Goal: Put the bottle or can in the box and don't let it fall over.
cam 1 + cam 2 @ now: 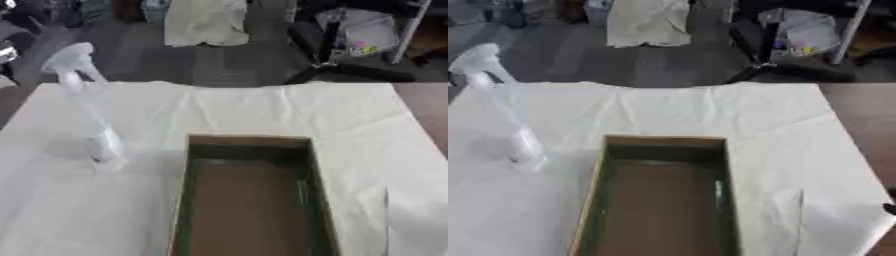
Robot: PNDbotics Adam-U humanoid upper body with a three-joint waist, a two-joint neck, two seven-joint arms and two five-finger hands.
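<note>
One spray bottle (87, 107), translucent white with a trigger head, stands upright on the white sheet (262, 110) covering the bench (859, 107), left of the box and apart from it. The open cardboard box (249, 200) has dark green inner walls and a brown floor. Neither hand is in view; hand state cannot be told.

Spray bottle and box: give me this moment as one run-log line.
spray bottle: upright on white cloth, left of box | box: open, nothing inside | hands: none in view | placing: not begun
</note>
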